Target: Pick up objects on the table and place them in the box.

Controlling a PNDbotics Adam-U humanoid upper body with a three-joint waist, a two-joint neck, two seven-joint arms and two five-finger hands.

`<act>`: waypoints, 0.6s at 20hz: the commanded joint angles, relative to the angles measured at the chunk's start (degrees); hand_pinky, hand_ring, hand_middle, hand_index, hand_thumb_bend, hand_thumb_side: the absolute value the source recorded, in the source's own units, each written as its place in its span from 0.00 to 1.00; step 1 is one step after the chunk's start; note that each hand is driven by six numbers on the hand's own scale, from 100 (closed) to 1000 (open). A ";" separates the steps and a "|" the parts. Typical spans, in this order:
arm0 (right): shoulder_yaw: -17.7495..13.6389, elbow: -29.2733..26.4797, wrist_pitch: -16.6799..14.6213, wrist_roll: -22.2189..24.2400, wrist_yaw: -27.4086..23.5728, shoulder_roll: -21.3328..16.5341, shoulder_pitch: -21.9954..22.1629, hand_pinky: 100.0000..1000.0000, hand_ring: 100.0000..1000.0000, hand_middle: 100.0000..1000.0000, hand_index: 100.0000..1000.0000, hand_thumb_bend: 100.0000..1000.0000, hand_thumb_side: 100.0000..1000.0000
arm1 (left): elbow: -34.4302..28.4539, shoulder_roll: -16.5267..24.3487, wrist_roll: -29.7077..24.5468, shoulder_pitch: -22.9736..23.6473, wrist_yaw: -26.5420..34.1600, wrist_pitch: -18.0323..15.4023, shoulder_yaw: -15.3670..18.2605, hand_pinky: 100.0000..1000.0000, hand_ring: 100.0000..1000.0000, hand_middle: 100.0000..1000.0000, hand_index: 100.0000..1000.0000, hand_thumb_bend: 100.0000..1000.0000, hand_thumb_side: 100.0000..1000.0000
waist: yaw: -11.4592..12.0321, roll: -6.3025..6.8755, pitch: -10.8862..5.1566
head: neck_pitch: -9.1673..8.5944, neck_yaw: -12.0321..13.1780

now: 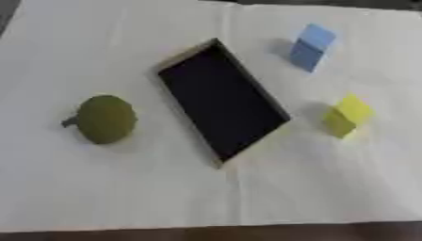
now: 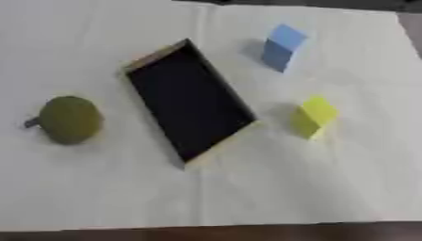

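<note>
The box [image 1: 221, 99] is lying empty at the middle of the white cloth [image 1: 124, 188], while the green round fruit [image 1: 105, 119], blue block [image 1: 312, 47] and yellow block [image 1: 347, 115] are waiting outside it, with neither hand showing.

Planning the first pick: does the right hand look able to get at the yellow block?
Probably yes: the yellow block stands alone on the right, apart from the box; no hand is in view.
</note>
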 commanded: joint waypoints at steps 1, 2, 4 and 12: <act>0.50 -0.83 -0.35 0.68 1.58 -5.22 -0.30 0.84 0.74 0.58 0.74 0.00 0.42 | -1.08 1.21 -0.12 0.14 -0.11 0.02 0.44 0.83 0.67 0.57 0.82 0.00 0.57 | -0.10 0.10 -1.45 | 0.28 0.29; 1.36 -0.83 -0.51 1.38 3.12 -8.73 -0.08 0.84 0.74 0.58 0.74 0.00 0.42 | -1.08 1.37 -0.17 0.20 -0.15 0.00 0.40 0.83 0.67 0.57 0.82 0.00 0.57 | -0.17 0.09 -1.37 | 0.24 0.39; 2.68 -0.83 -0.96 2.63 7.08 -14.57 0.40 0.85 0.77 0.63 0.78 0.00 0.35 | -1.08 1.59 -0.31 0.30 -0.17 -0.08 0.32 0.83 0.67 0.57 0.82 0.00 0.57 | -0.28 0.06 -1.22 | 0.20 0.64; 7.80 -0.83 -4.75 10.71 22.52 -28.74 2.62 0.89 0.88 0.80 0.89 0.00 0.05 | -1.08 1.96 -0.67 0.33 -0.17 -0.14 0.21 0.83 0.67 0.57 0.81 0.00 0.57 | -0.50 0.01 -0.39 | -0.77 1.99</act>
